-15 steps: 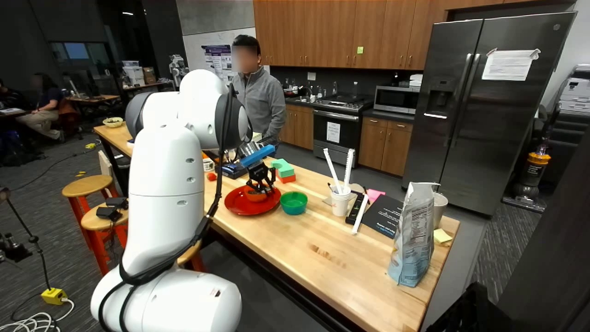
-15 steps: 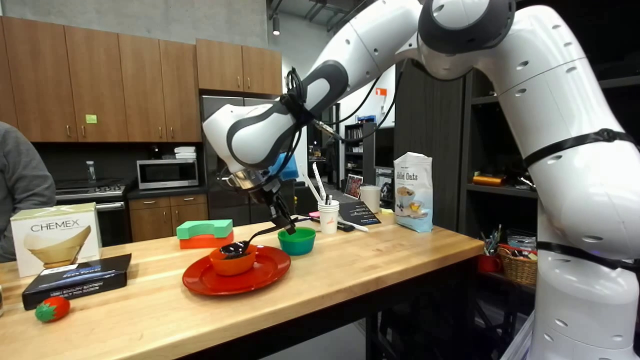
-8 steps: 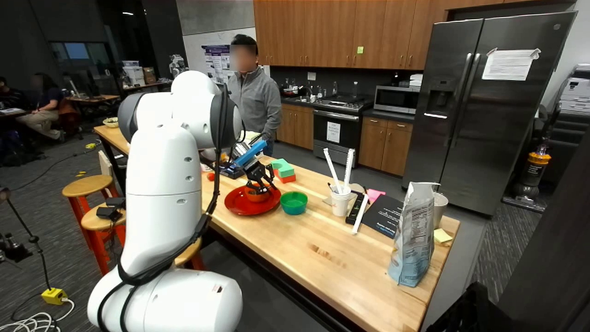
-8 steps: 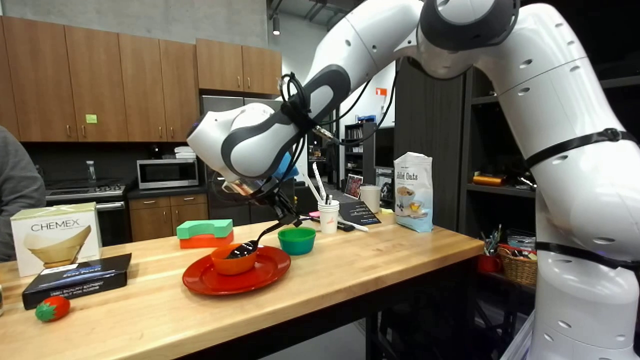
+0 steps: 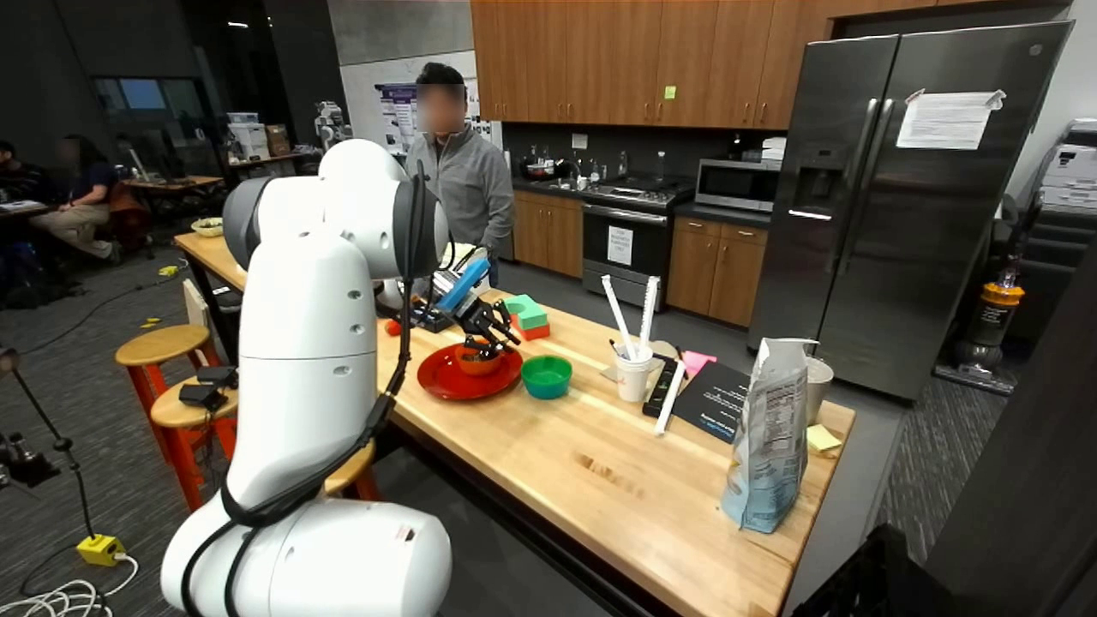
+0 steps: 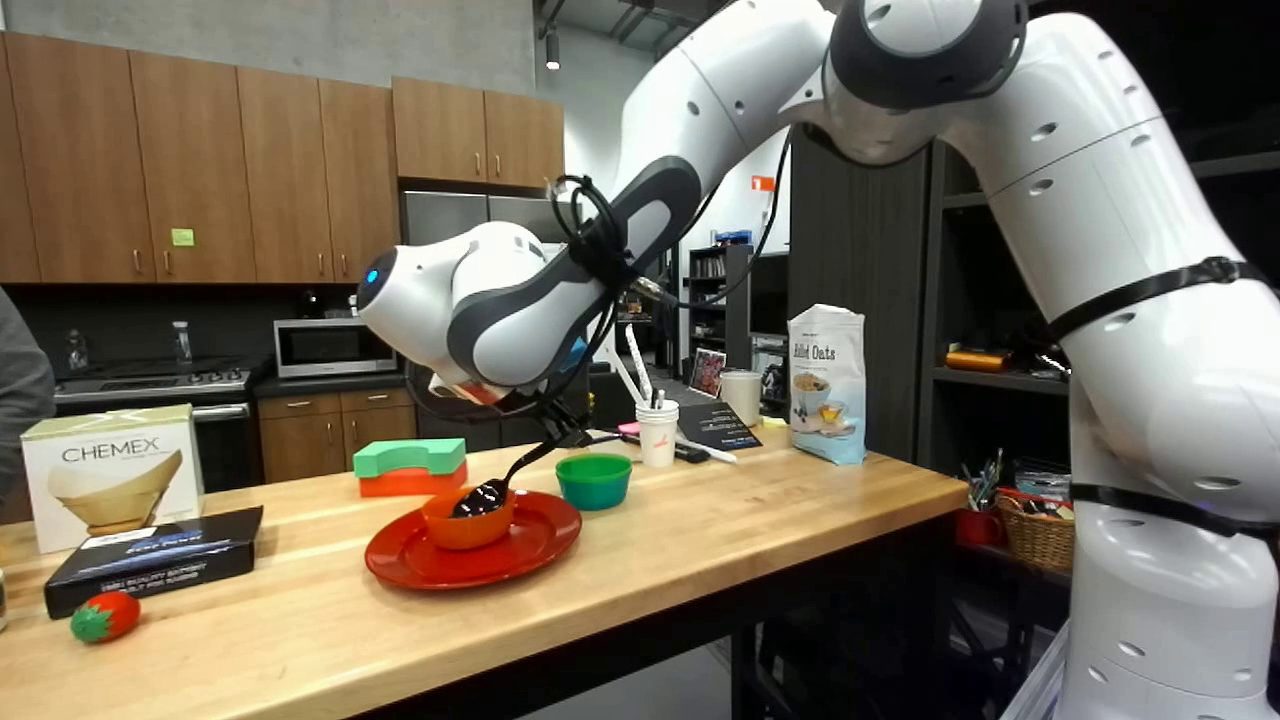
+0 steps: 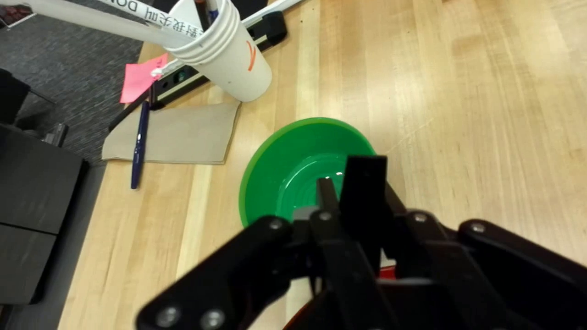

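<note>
Wrist view and an exterior view: the gripper (image 6: 570,434) is above the wooden tabletop (image 6: 760,530), jaws drawn together on the handle of a black spoon (image 6: 483,498). The spoon is tilted, its head inside an orange bowl (image 6: 468,531); contact between the head and the bowl's bottom cannot be verified. The orange bowl stands upright near the middle of a red plate (image 6: 548,535). A green bowl (image 6: 594,490) stands upright just beside the plate; whether the two touch cannot be verified. The wrist view shows the green bowl's interior partly hidden by the gripper. Behind the plate, in an exterior view, a green block (image 6: 410,457) rests on an orange-red block (image 6: 413,483). Farther along stand a stack of white paper cups (image 6: 657,437), holding paper-wrapped sticks (image 6: 637,360), and a rolled oats bag (image 6: 828,385). On the opposite side, a Chemex box (image 6: 115,480) stands behind a flat black box (image 6: 155,560), with a red strawberry-shaped item (image 6: 108,615) just in front. A dark blue pen (image 7: 140,144) lies partly on brown cardboard (image 7: 192,133). A person in a grey jacket (image 5: 467,184) stands beyond the tabletop.
</note>
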### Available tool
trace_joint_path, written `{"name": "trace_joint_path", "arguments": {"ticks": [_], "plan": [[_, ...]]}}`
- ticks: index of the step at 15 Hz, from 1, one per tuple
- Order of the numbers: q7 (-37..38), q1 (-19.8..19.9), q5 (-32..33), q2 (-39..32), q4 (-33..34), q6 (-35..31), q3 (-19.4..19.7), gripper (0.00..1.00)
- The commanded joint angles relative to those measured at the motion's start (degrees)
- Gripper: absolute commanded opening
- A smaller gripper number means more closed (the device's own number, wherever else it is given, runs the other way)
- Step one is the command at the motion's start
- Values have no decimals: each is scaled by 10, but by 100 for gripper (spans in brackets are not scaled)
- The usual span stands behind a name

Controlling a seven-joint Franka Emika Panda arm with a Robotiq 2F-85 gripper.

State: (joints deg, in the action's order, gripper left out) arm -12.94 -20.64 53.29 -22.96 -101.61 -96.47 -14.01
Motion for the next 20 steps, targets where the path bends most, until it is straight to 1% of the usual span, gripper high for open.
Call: {"name": "trace_joint_path", "arguments": {"ticks": [1,4,7,10,20], "plan": [[17,-1,45,1,-2,-7,1,6],[35,-1,78,3,-3,-8,1,6],[43,3,91,0,-3,-13,-1,6],[36,6,86,-4,-2,-21,-2,6],[-3,7,75,-30,5,-12,-4,6]]}}
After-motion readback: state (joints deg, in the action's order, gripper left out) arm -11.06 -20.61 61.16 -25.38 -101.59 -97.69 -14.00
